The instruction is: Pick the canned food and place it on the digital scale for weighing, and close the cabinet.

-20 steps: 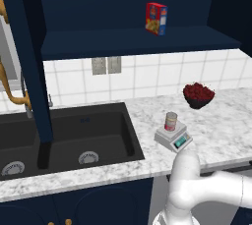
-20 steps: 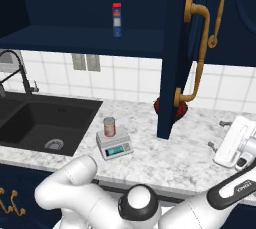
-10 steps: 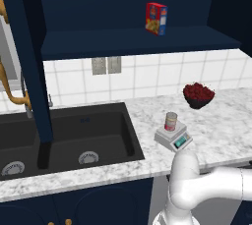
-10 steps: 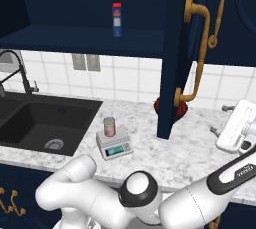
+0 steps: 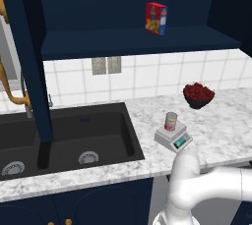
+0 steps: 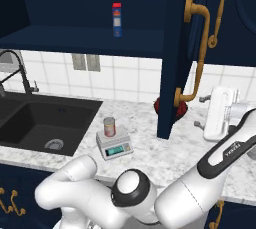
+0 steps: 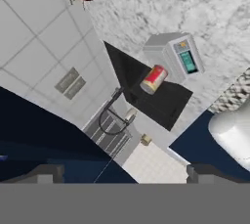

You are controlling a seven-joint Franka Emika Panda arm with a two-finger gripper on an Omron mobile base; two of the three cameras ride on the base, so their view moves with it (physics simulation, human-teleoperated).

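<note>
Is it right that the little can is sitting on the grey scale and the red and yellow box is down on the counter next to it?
Not quite. The can is on the grey scale, but the red and yellow box is not on the counter. It stands up on the shelf of the open cabinet, as the left base view shows.

You see marble counter [image 5: 221, 121]: digital scale [image 5: 172, 138] standing on it near front edge, bowl of red fruit [image 5: 198, 94] back by tiles, black sink [image 5: 64, 135] set in left.
</note>
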